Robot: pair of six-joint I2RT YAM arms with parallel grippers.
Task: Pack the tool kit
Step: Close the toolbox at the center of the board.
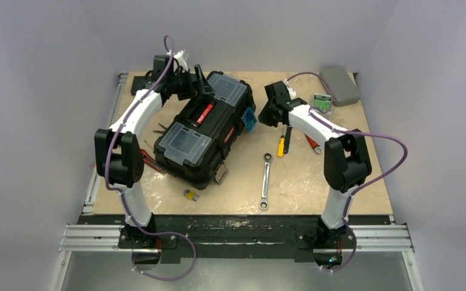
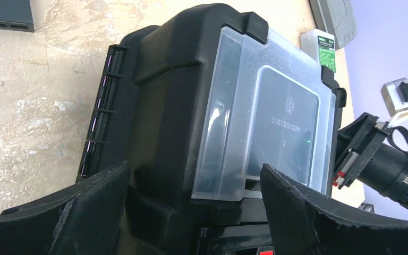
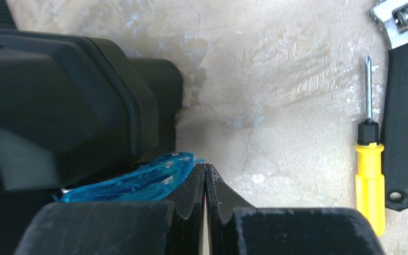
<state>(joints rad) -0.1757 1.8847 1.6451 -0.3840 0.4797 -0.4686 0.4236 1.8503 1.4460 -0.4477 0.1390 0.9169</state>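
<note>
The black toolbox [image 1: 209, 130] lies at an angle mid-table, with a red-labelled handle [image 1: 204, 113] and two clear-lidded compartments. My left gripper [image 1: 197, 85] is open over the box's far end. In the left wrist view its jaws [image 2: 194, 186] stand wide on either side of the box's black edge, holding nothing. My right gripper [image 1: 261, 115] is shut and empty at the box's right side, its tips [image 3: 205, 167] next to a blue translucent plastic piece [image 3: 133, 180] that rests against the box [image 3: 58, 95]. A ratchet wrench [image 1: 266, 182], a yellow screwdriver [image 3: 369, 159] and an adjustable wrench [image 3: 404, 106] lie loose.
Pliers [image 1: 158, 128] and a red-handled tool [image 1: 148, 159] lie left of the box. A small yellow item [image 1: 191, 195] lies in front of it. A red-handled tool [image 1: 312, 144] is under the right arm. A flat grey case [image 1: 340, 85] and a green-labelled box [image 1: 322, 102] sit back right.
</note>
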